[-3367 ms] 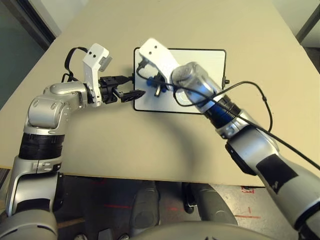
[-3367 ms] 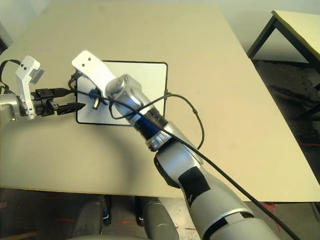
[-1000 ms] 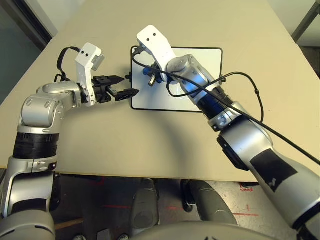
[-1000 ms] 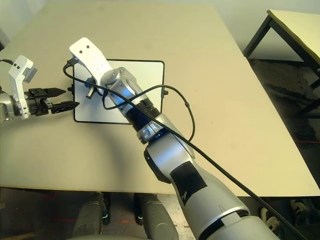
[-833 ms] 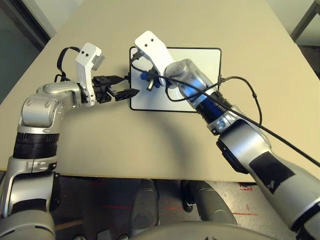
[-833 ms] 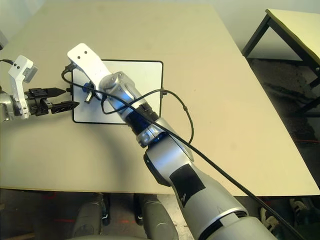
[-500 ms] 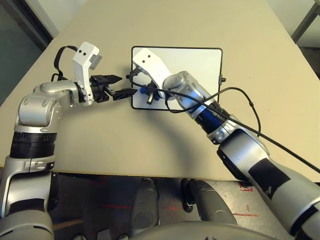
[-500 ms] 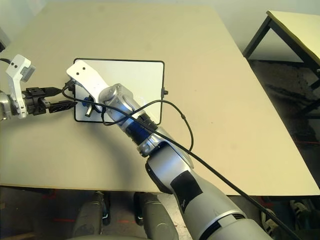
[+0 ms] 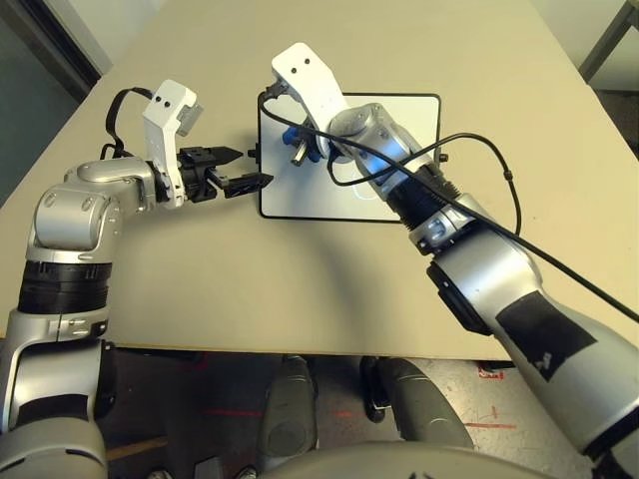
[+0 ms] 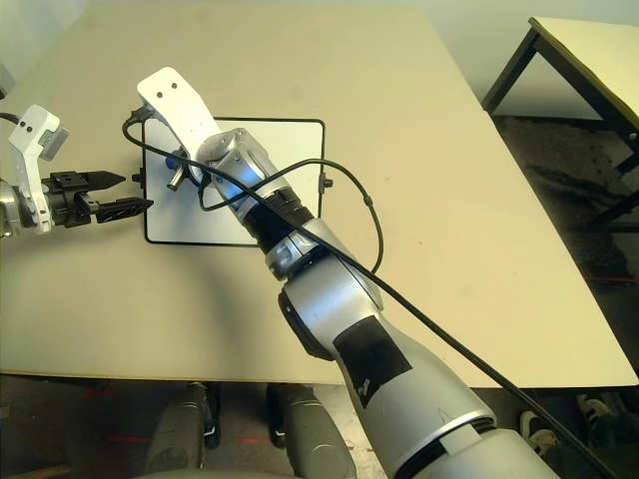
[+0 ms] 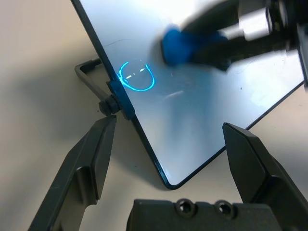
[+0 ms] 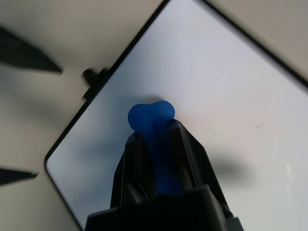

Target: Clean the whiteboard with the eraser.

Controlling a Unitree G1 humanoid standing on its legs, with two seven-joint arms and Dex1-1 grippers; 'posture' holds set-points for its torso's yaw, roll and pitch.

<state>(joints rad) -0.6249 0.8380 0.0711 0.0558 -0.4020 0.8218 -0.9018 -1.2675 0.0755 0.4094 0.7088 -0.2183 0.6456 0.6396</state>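
My right fingers (image 12: 156, 144) slid up the black-framed whiteboard (image 9: 394, 125), clamping the half-hidden blue eraser (image 12: 149, 115); left fingers (image 11: 168, 159) apart.

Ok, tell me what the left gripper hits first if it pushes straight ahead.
Probably the whiteboard: the open left gripper points at its near short edge, one finger just by the edge knob. Height is unclear.
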